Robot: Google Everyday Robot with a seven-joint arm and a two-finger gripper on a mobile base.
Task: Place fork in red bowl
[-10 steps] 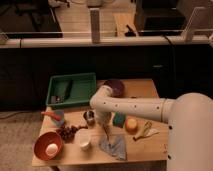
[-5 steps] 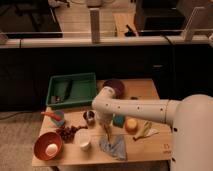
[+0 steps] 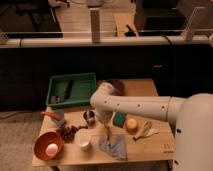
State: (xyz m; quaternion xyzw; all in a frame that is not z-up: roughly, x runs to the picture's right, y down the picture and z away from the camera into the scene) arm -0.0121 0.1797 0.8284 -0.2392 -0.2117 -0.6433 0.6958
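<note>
The red bowl [image 3: 44,142] sits at the table's front left corner with a white egg-like thing [image 3: 52,148] in it. My gripper [image 3: 104,122] points down over the middle of the table, to the right of the white cup [image 3: 84,140] and just above the grey cloth [image 3: 114,146]. A thin pale tan piece, the fork [image 3: 106,132], shows right under the gripper. I cannot tell whether it is held or lies on the table. The bowl is well to the left of the gripper.
A green tray [image 3: 75,80] stands at the back left and a dark purple bowl [image 3: 117,85] behind my arm. Near the gripper are a metal cup [image 3: 90,116], a green sponge [image 3: 120,119], an orange [image 3: 131,124], a banana peel [image 3: 145,131], grapes [image 3: 67,132] and a teal cup [image 3: 60,120].
My arm's elbow has shifted a little to the right over the table. The gripper stays low near the cloth. The objects on the table have not moved.
</note>
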